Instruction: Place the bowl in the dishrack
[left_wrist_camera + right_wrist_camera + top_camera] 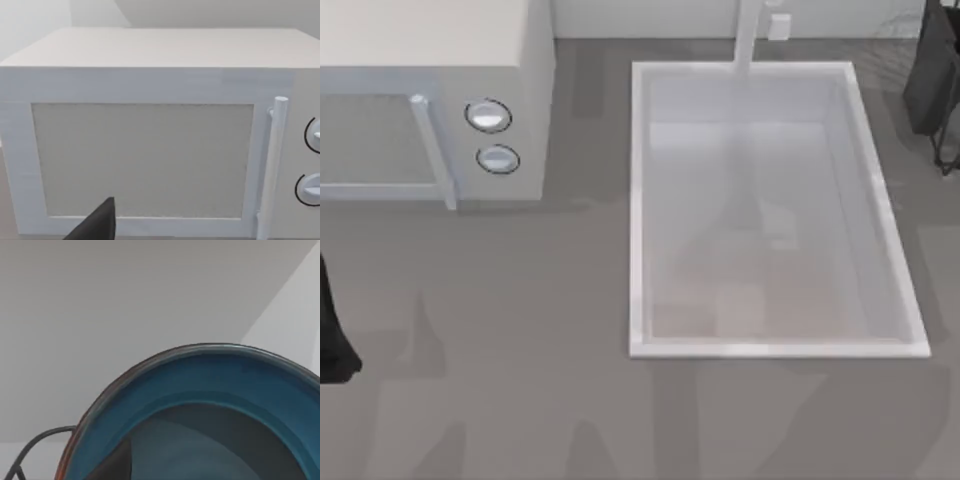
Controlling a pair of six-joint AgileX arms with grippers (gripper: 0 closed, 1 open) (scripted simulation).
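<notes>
The dark-blue bowl (210, 385) with its reddish-brown rim stands on edge right in front of the right wrist camera. One dark finger (114, 466) of my right gripper lies against its inner side, so the gripper looks shut on the rim. A thin dark wire of the dishrack (30, 447) curves just beside the bowl's rim. In the top view my right arm (932, 80) is at the far right edge, with dishrack wires (947, 158) under it. My left arm (332, 345) is parked at the left edge.
A white microwave (430, 90) with two knobs stands at the back left, and its door (142, 160) faces the left wrist camera. The white sink (638, 210) with a faucet (748, 40) takes up the middle right. Grey counter lies in front.
</notes>
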